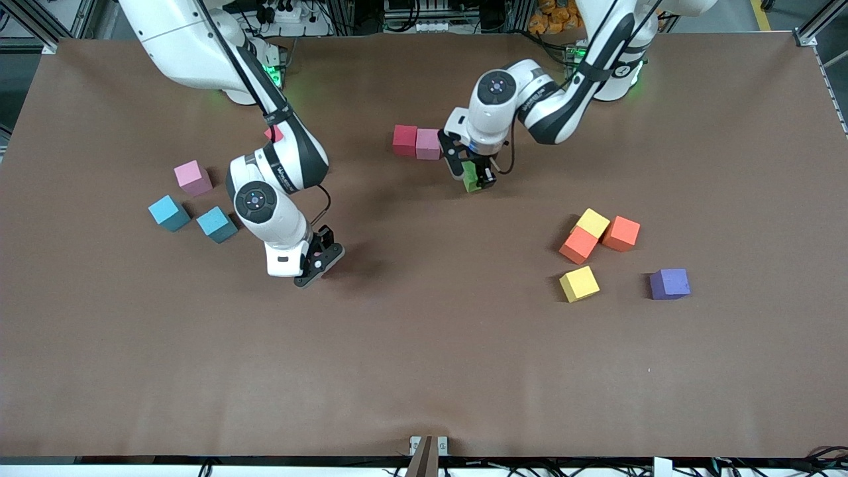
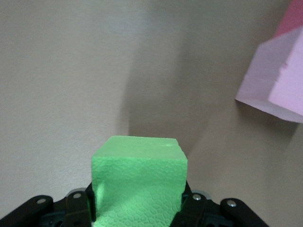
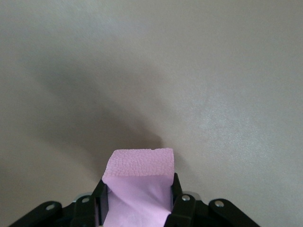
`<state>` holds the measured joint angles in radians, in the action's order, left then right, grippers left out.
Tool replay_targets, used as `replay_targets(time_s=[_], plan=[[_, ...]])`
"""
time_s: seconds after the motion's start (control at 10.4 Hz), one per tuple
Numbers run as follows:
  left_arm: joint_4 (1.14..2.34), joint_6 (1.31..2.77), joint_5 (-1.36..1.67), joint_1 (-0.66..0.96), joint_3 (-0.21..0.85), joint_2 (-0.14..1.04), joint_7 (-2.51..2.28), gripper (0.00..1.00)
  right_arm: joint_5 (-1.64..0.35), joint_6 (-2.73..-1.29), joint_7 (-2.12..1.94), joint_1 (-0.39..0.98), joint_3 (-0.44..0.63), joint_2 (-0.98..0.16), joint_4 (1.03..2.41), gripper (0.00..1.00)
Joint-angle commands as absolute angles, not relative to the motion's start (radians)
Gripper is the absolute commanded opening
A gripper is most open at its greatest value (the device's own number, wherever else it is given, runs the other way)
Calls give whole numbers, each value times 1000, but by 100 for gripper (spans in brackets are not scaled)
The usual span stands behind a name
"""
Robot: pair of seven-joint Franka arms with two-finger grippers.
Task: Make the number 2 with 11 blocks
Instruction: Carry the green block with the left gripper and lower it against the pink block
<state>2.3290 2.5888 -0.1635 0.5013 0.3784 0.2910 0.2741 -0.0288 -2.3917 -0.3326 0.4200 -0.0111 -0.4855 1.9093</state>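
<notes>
A red cube and a pink cube lie touching in a row near the table's middle. My left gripper is shut on the green cube low over the table, close by that pink cube. The left wrist view shows the green cube between the fingers and the pink cube apart from it. My right gripper is over bare table. In the right wrist view it is shut on a pink cube; the front view hides that cube.
Toward the right arm's end lie a pink cube, two light blue cubes and a reddish cube half hidden by the arm. Toward the left arm's end lie two orange, two yellow and a purple cube.
</notes>
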Motion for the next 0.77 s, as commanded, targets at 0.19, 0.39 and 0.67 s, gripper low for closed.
replay_targets(time_s=[0.19, 0.39, 0.67], plan=[[2375, 2605, -235, 499, 422, 268, 284, 27, -32, -2319, -194, 460, -9, -472, 1839, 22], [2384, 2605, -265, 511, 433, 270, 284, 23, -34, -2321, -114, 475, -12, -477, 1827, 22], [2387, 2605, -300, 511, 475, 282, 282, 23, -35, -2327, 84, 494, -52, -485, 1822, 22]])
